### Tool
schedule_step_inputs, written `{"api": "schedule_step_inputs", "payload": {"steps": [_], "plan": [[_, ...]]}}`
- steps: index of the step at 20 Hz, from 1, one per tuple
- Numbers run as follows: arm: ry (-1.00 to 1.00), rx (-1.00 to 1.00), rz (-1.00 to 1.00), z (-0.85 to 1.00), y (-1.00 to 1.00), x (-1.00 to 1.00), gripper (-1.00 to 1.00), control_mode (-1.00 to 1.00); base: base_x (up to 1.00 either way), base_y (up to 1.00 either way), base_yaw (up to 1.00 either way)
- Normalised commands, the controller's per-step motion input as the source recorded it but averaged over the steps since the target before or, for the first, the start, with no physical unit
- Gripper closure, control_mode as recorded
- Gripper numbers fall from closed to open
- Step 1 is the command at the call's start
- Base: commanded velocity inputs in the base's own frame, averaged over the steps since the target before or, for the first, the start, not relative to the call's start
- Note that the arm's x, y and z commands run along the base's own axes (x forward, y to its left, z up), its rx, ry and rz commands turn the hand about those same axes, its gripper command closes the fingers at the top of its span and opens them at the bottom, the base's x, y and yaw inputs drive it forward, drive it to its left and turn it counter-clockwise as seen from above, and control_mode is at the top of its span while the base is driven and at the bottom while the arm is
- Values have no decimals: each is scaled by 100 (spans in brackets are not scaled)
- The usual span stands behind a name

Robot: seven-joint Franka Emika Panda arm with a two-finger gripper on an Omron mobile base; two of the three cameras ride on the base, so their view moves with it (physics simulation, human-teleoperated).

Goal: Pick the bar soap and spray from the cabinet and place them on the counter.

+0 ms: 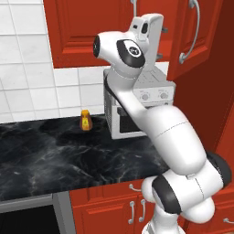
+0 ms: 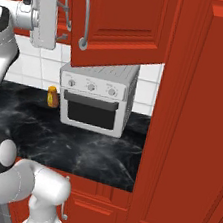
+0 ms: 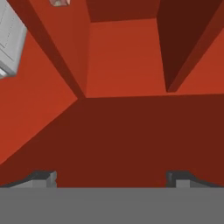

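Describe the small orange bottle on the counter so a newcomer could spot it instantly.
Start at the black marble-look counter under the white tiled wall. On it stands a white toaster oven with three knobs. The small orange bottle stands apart to the oven's left, near the tiles: the one small upright orange thing on the dark surface.

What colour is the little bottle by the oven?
Orange, the little bottle shows best in the left base view.

You won't find any readable text here. The small orange bottle (image 1: 85, 120) on the counter (image 1: 55, 155) has a yellow label, but it's too small to read. The toaster oven (image 2: 95, 102) knobs carry no legible marks. The cabinet (image 2: 122, 19) doors are plain.
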Motion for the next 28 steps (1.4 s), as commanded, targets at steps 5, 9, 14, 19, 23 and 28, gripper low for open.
{"api": "schedule_step_inputs", "payload": {"steps": [5, 9, 14, 19, 23, 28], "plan": [[0, 0, -5, -7, -1, 19, -100, -100, 0, 0, 0], [0, 0, -5, -1, -6, 12, -100, -100, 0, 0, 0], [0, 0, -3, 0, -14, 0, -100, -100, 0, 0, 0], [0, 0, -3, -1, -17, 0, -100, -100, 0, 0, 0], [0, 0, -3, -2, -21, 0, -100, -100, 0, 0, 0], [0, 0, -3, 0, -29, -2, -100, -100, 0, 0, 0]]}}
